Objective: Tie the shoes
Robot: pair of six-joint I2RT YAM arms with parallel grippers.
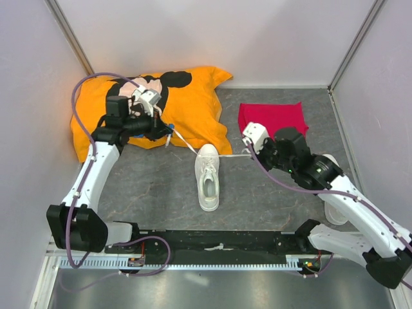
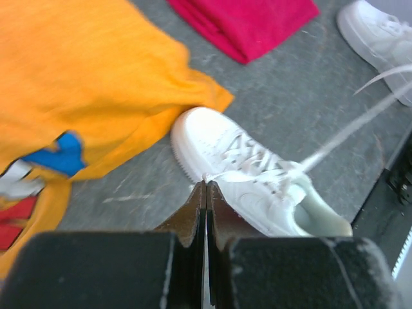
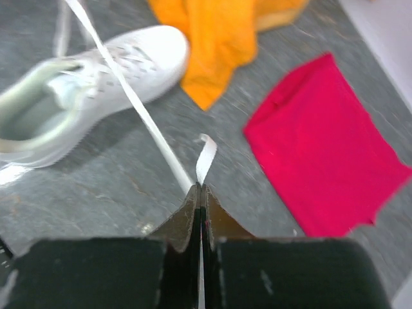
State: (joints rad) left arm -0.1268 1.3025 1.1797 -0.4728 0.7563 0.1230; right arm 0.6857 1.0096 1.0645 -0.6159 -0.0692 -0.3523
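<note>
shoe [image 1: 207, 177] at tabletop [image 1: 154, 193] centre, toe toward 12. left claw [image 2: 206, 187] grips left lace [image 1: 183, 143], drawn to 10; right claw [image 3: 200, 188] grips right lace [image 1: 233, 155], drawn to 3: ends spread taut, likely for crossing.

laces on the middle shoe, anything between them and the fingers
Nothing visible. The left gripper is shut on the left lace and the right gripper on the right lace of the shoe. Both run taut; the left lace only crosses above the orange pillow corner.
</note>
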